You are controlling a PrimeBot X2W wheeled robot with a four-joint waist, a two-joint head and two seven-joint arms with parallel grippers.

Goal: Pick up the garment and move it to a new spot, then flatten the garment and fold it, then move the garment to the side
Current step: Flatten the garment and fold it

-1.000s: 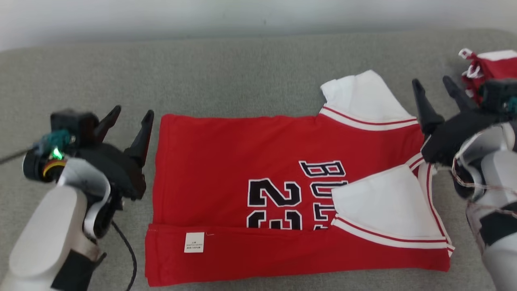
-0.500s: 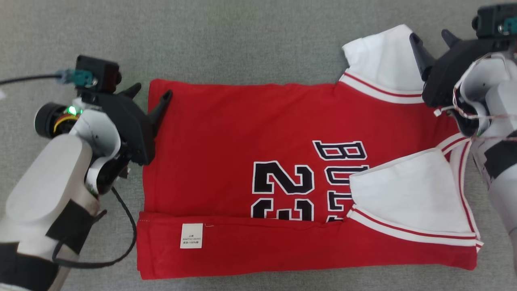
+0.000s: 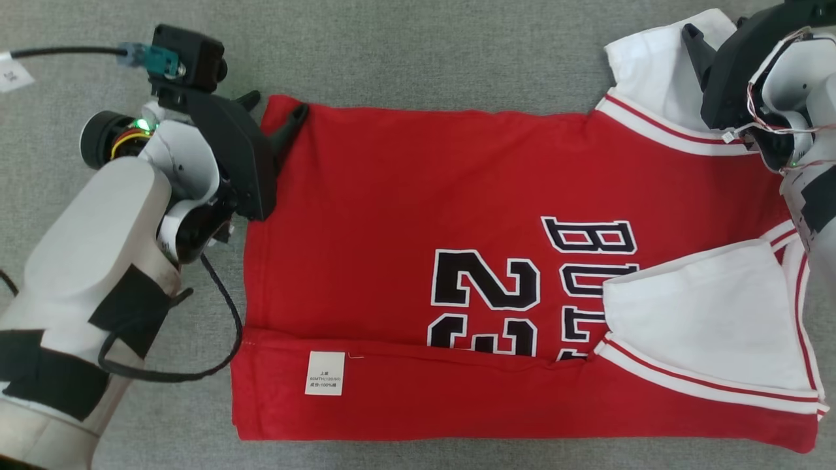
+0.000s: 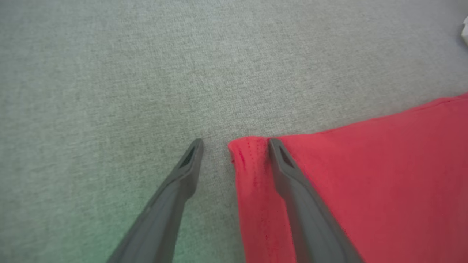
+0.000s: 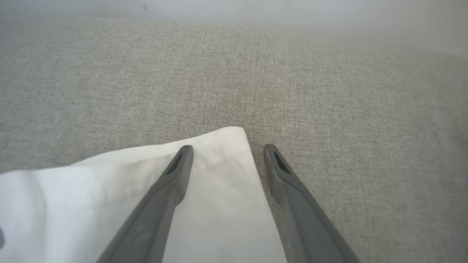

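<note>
The garment is a red jersey with white sleeves and black "23" lettering, lying flat on the grey cloth surface with its near edge folded over. My left gripper is open and straddles the far left hem corner. In the left wrist view that red corner lies between the fingers of the left gripper. My right gripper is open over the far white sleeve. In the right wrist view the right gripper straddles the sleeve's corner. Neither gripper is shut on the cloth.
A grey fabric surface stretches around the jersey. A black cable loops from my left forearm beside the hem. A white tag lies at the far left. A pale wall rises behind the surface.
The head camera has tilted down. Both arms have moved forward: the left gripper onto the far hem corner, the right onto the far sleeve corner. Both stay open.
</note>
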